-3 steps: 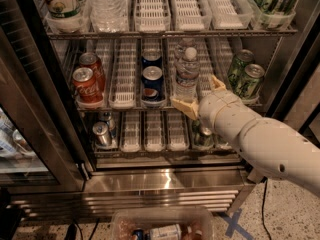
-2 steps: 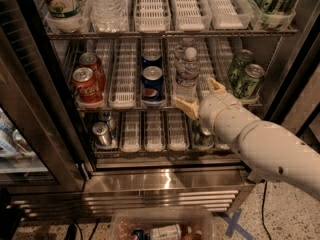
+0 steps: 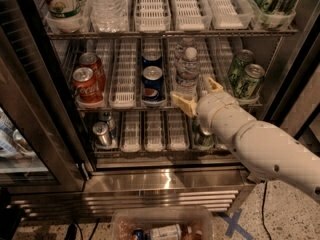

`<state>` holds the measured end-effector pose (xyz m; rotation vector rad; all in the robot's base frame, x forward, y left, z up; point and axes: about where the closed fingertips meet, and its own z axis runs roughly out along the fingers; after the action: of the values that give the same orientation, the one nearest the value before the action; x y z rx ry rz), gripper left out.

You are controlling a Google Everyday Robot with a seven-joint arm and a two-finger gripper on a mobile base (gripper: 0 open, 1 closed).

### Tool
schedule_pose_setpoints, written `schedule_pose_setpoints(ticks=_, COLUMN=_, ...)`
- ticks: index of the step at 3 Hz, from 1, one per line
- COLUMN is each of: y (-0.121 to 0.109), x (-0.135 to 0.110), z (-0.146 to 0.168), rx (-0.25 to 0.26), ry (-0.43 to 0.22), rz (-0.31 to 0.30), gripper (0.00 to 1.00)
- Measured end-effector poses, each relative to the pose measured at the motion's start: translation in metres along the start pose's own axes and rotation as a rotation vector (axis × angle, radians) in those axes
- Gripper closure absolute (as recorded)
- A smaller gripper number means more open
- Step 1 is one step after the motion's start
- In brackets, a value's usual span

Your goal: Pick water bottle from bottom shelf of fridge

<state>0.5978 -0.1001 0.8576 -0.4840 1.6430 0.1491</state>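
A clear plastic tub sits on the floor by the fridge, under its steel base. Above it the white arm reaches in from the right. The gripper is at the front edge of the middle shelf, its tan fingers spread wide and holding nothing. Just behind them stands the water bottle, upright in its lane, between the Pepsi cans and the green cans.

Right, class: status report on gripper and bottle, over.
Cream two-finger gripper open. Small clear ribbed white-capped water bottle upright just behind it, ungrasped. Blue Pepsi cans close beside bottle.
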Motion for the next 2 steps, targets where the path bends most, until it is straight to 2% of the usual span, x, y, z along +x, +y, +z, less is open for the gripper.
schedule_pose_setpoints(ticks=2, y=0.0010, x=0.0018, z=0.0112, rx=0.010, ry=-0.011, rz=0.025, gripper=0.27)
